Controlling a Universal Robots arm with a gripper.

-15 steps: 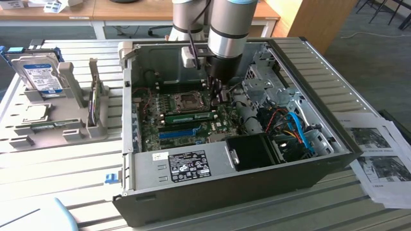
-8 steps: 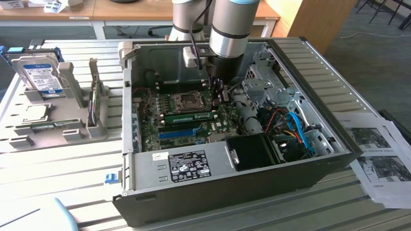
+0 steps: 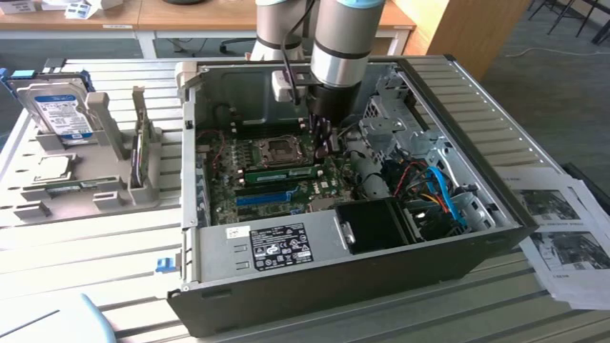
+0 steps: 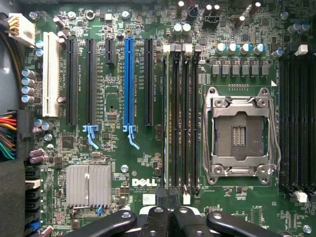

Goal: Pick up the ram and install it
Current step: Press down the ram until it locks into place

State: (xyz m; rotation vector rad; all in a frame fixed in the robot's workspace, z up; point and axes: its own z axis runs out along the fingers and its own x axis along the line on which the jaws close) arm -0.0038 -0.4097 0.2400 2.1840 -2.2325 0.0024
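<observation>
The ram (image 3: 283,174) is a thin green stick standing on edge in a memory slot of the motherboard (image 3: 238,161), inside the open computer case (image 3: 458,236). In the wrist view the ram (image 4: 165,123) shows edge-on as a pale line in the slot nearest the black expansion slots. My gripper (image 3: 326,146) hangs from the arm just above the ram's end nearest the drive cage. Its black fingers (image 4: 155,217) are pressed together over that end, and the gripper (image 4: 168,197) is shut. I cannot tell whether the tips touch the ram.
A bright-blue slot strip (image 4: 129,84) and the bare CPU socket (image 4: 239,136) flank the memory slots. The case also holds the power supply (image 3: 276,243), a black shroud (image 3: 376,225) and cables. A grey tray with a hard drive (image 3: 59,111) lies at the exterior view's left, papers (image 3: 562,229) at its right.
</observation>
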